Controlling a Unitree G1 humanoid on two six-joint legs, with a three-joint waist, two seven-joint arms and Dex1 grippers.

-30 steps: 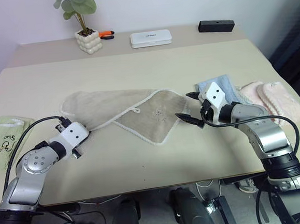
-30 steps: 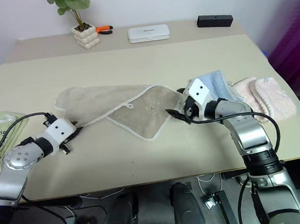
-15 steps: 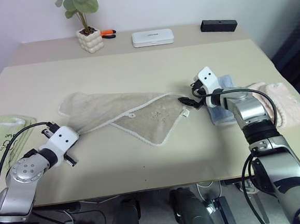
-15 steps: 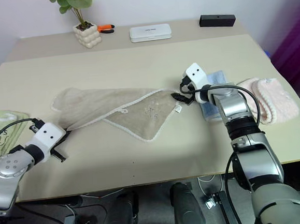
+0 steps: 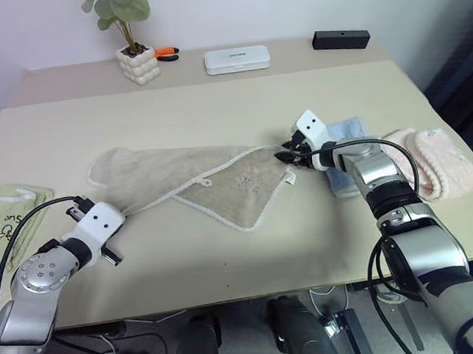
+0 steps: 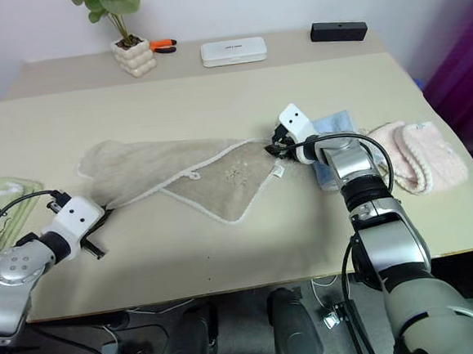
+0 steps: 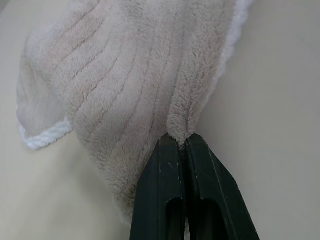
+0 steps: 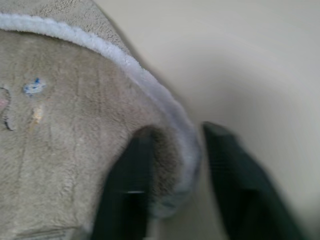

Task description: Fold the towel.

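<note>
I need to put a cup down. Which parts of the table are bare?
Bare: the near strip of the table before the towel, and the band behind it up to the plant pot. Crowded: the right edge, with blue towel and pink cloth.

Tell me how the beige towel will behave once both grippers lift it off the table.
The towel is thick pile cloth, already creased and folded, so it will likely sag between the left gripper, pinching a ridge, and the right gripper at its corner. It looks light. The plush nap probably grips well, though a thin pinch might slip.
</note>
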